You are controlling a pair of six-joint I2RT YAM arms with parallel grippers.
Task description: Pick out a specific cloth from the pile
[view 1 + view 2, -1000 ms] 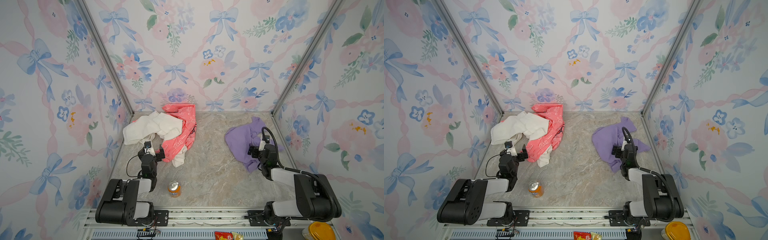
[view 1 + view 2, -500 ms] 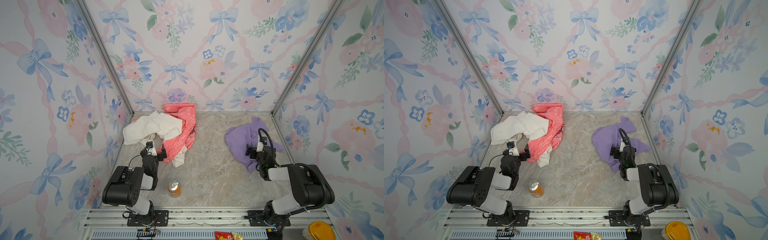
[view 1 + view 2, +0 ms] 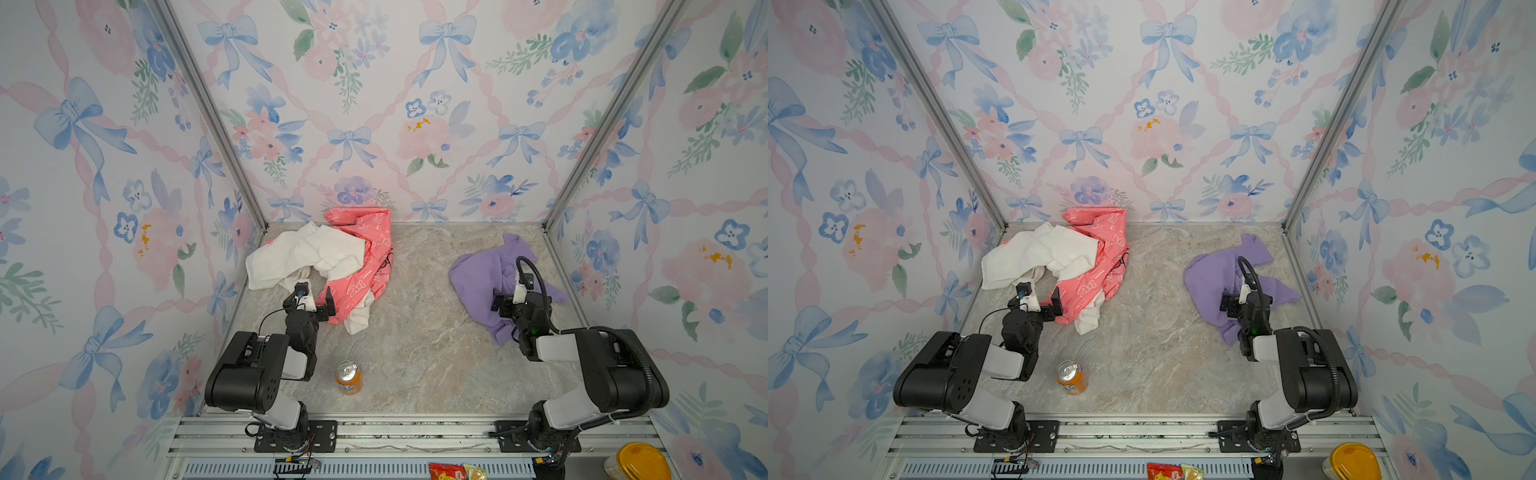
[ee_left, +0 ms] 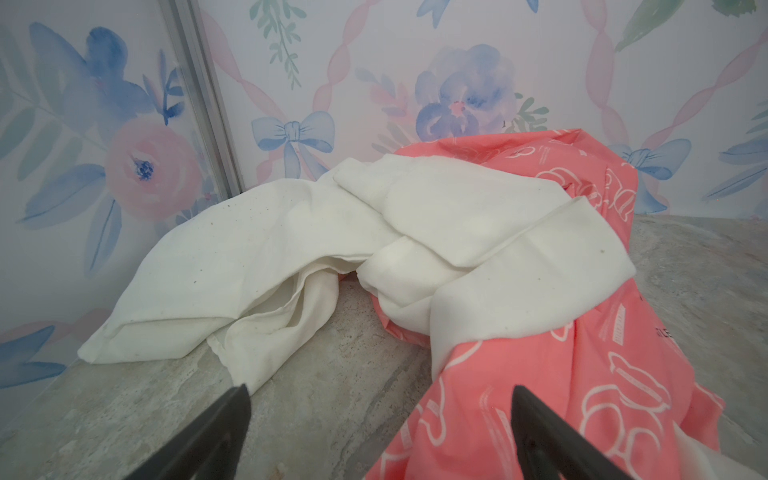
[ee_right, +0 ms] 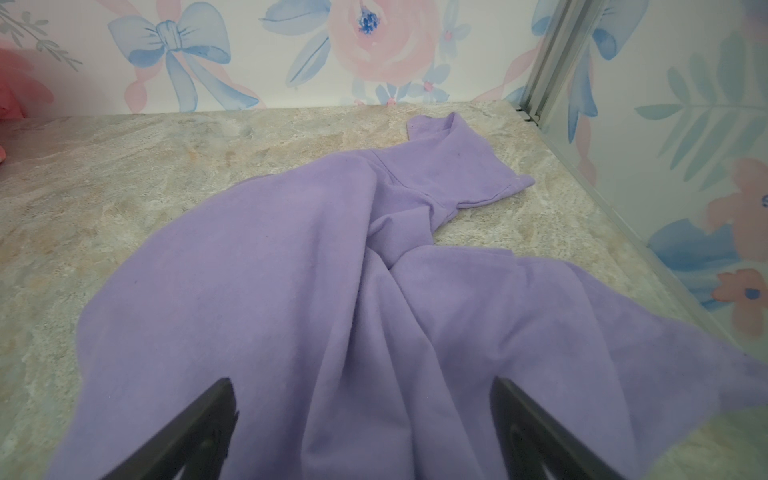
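Lavender cloth [image 3: 478, 278] [image 3: 1208, 278] lies crumpled on the worktop [image 3: 415, 332], right of centre in both top views and well apart from the pile [image 3: 332, 257].

Nearest, at lower centre, an orange can [image 3: 348, 376] stands upright.

Next, the left claw [image 3: 311, 301] [image 4: 380, 390] is released, jaws wide, at the pile's near edge. The right claw [image 3: 521, 301] [image 5: 361, 386] is released, jaws wide, over the lavender fabric and gripping nothing; whether it touches cannot be told.

Farthest, at centre left, a white cloth [image 3: 299, 257] lies draped over a coral-pink cloth [image 3: 370, 249] by the back wall.

On table [image 3: 415, 345]: can [image 3: 348, 376], reference; pile [image 3: 332, 257], behind the can, slightly left; cloth [image 3: 478, 278], behind the can, well right, apart from pile.
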